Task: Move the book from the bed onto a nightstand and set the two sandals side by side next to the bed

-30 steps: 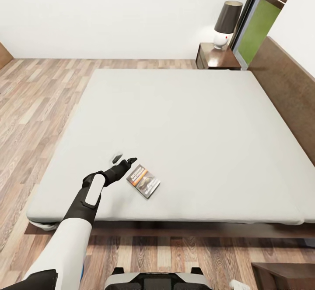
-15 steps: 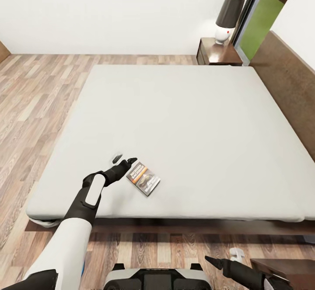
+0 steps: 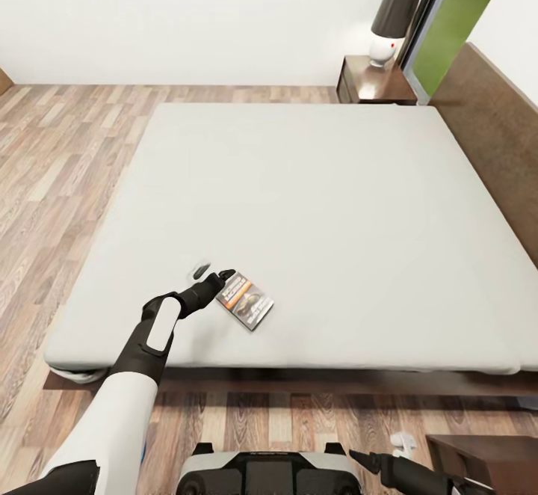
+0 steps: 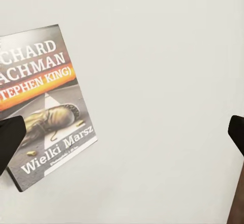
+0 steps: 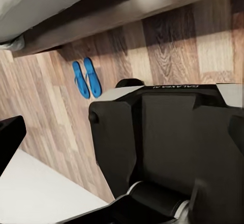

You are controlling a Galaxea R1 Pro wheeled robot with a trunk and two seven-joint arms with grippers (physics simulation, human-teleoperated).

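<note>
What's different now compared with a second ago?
The camera tipped, so the whole room slid in the picture. The right claw has come into sight at the bottom edge. The left claw stays open beside the book, which lies unmoved on the bed.

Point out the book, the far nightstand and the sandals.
book (image 3: pixel 245 301), head view, middle of its cover.
far nightstand (image 3: pixel 364 84), head view, bare glossy top.
sandals (image 5: pixel 87 78), right wrist view, inner edge of one sole.
</note>
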